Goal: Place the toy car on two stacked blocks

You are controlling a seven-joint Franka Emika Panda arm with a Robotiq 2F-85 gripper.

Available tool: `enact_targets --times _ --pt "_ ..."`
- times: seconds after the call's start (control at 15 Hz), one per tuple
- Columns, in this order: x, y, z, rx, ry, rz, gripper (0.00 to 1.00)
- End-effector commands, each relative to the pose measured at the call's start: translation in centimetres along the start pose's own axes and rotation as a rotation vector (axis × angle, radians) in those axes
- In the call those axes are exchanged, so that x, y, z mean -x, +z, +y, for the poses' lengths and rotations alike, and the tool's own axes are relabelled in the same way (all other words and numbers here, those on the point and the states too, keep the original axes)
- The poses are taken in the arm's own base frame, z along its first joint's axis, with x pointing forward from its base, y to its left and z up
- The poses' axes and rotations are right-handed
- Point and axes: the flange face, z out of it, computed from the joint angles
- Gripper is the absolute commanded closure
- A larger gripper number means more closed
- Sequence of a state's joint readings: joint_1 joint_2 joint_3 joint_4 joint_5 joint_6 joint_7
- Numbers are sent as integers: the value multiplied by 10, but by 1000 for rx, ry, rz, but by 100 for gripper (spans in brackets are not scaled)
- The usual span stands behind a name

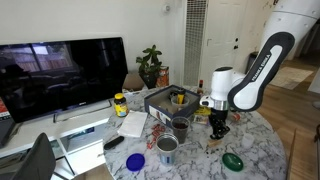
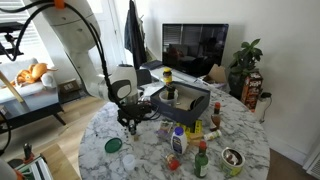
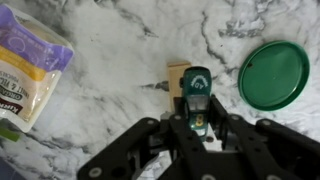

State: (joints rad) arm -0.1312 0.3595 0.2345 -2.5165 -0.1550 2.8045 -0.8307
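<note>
In the wrist view my gripper [image 3: 197, 116] is shut on a green toy car [image 3: 196, 88], whose nose sticks out past the fingertips. Directly under the car lies a pale wooden block [image 3: 177, 76] on the marble table [image 3: 120, 40]; from above I cannot tell whether it is one block or two stacked. The car hides part of the block. Both exterior views show the gripper [image 1: 217, 122] [image 2: 128, 118] hanging low over the table, pointing straight down.
A green round lid [image 3: 273, 74] [image 1: 232, 160] lies close beside the block. A purple and yellow packet [image 3: 30, 65] is on the other side. Cups [image 1: 167, 148], a black bin [image 1: 170, 100] and bottles crowd the table; a monitor stands beside it.
</note>
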Motion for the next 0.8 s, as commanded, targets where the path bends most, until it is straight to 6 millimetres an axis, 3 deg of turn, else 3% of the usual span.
enact_targets --times 0.0,0.73 --pt "-1 0 -8 -4 2 -7 93" --pt "-5 4 -6 23 -22 -10 93"
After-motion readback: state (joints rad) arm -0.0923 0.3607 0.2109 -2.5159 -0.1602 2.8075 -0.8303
